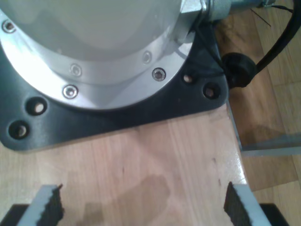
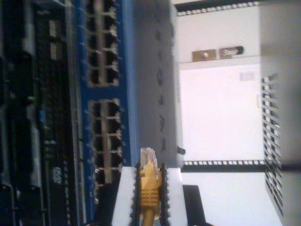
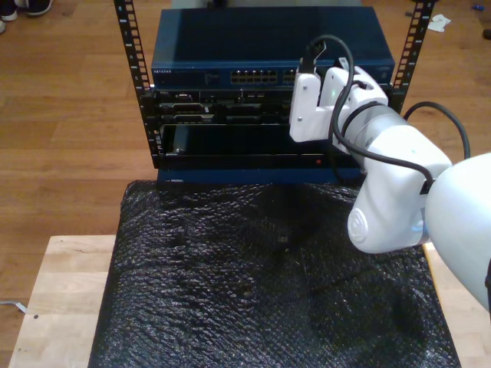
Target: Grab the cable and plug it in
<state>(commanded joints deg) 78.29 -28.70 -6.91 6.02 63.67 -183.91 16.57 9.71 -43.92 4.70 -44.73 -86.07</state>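
Holding the cable (image 2: 149, 186) clamped in my second gripper (image 2: 150, 181), plug just before the blue switch (image 2: 106, 117) ports.
You see my first gripper (image 1: 143, 205) with fingers apart over the bench (image 1: 155, 160).

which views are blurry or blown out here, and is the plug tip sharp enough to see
Second wrist view: the pale background beside the blue switch is blown out, and the cable plug tip is soft, its shape visible but no detail. First wrist view: soft overall, with glare on the metal flange. Exterior view: sharpest, evenly lit, with sheen on the black bubble wrap.
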